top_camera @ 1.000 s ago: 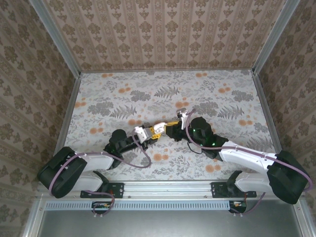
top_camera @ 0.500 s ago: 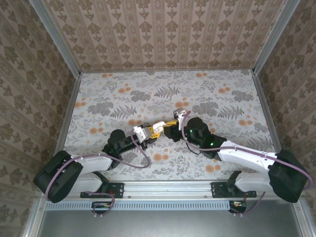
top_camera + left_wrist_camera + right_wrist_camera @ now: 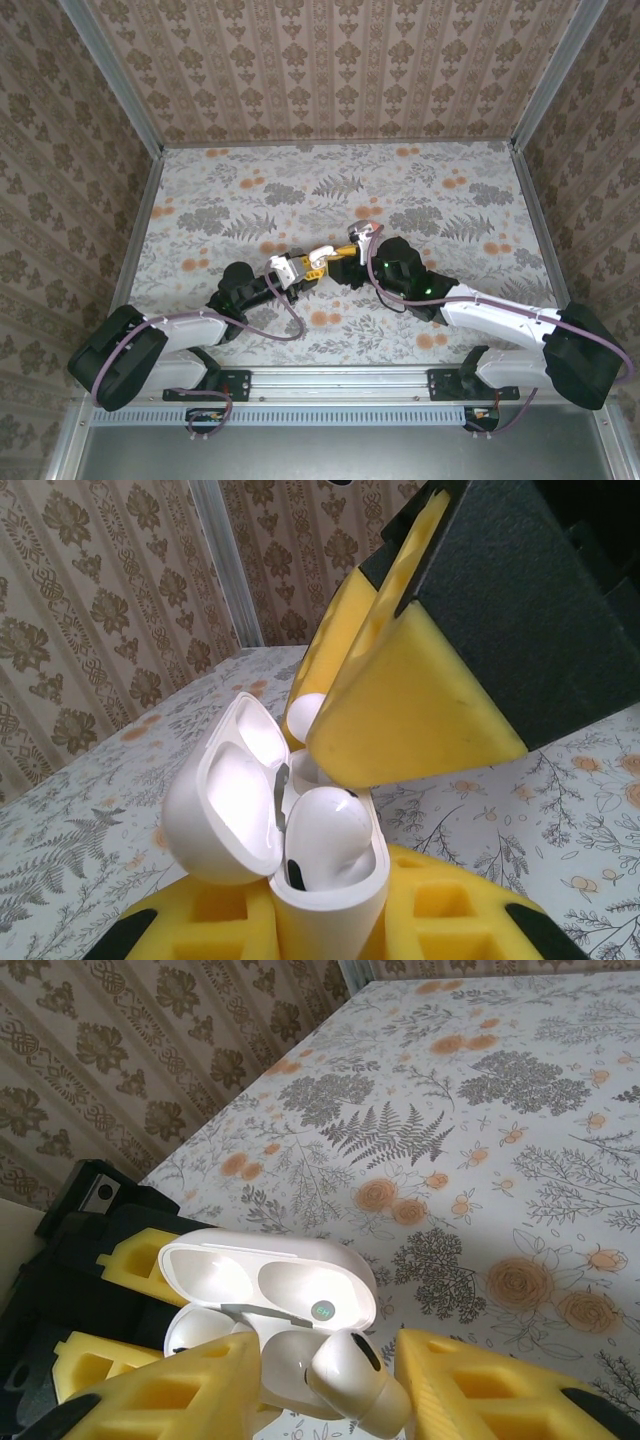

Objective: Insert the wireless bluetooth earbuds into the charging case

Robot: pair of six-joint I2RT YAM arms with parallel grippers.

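White charging case (image 3: pixel 332 905), lid open, sat clamped in left gripper (image 3: pixel 310 261); right gripper (image 3: pixel 347 251) was part open around an earbud (image 3: pixel 352 1384) at the case. Both looked light, hard, slippery; prob. best held by sides.

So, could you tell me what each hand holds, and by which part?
Left hand grips the charging case by its base; right hand has its fingers around an earbud, whether held, and by which part, unclear.

Lab booth: patterned walls (image 3: pixel 330 70), aluminium frame (image 3: pixel 113 75)
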